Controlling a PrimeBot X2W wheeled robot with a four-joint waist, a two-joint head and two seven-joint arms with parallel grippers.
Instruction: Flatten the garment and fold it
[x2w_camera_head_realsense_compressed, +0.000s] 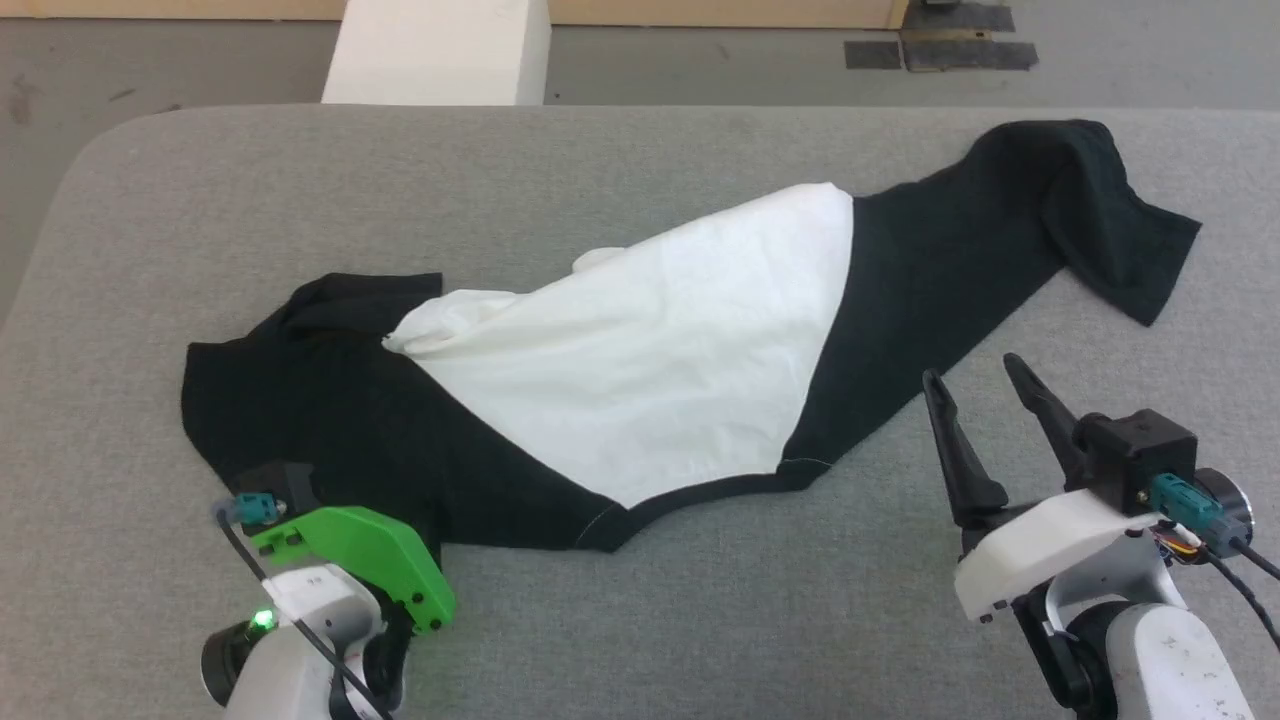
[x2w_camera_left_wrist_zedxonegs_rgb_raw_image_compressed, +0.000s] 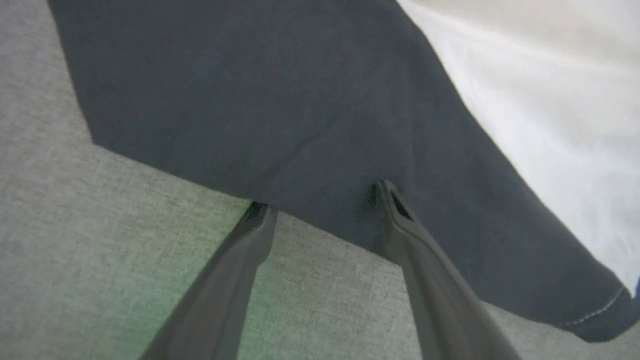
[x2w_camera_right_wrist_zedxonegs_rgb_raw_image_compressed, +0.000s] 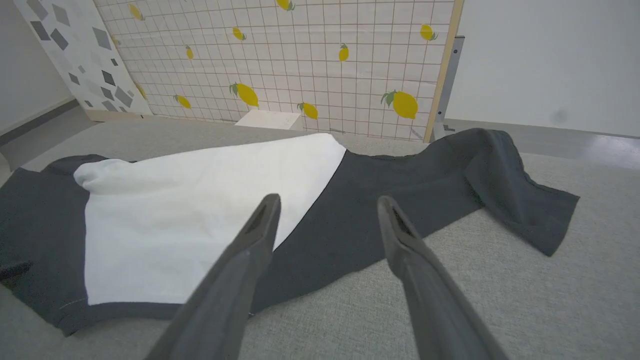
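Two open pairs of jaws: ease your left gripper (x2w_camera_left_wrist_zedxonegs_rgb_raw_image_compressed: 321, 197) onto the shirt's (x2w_camera_head_realsense_compressed: 640, 360) black edge, pinch one layer, then draw it outward along the desk (x2w_camera_head_realsense_compressed: 700, 620).

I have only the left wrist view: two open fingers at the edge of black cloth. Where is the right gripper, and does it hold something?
Observer: The right gripper is open and holds nothing. It is near the garment, by its near right edge.
Operator: Does the cloth lie flat on that right side?
Observer: Not fully. The black sleeve, at the far right of the table, is folded over itself.
Operator: And the white part?
Observer: The white panel is mostly smooth, but its left end is bunched up.
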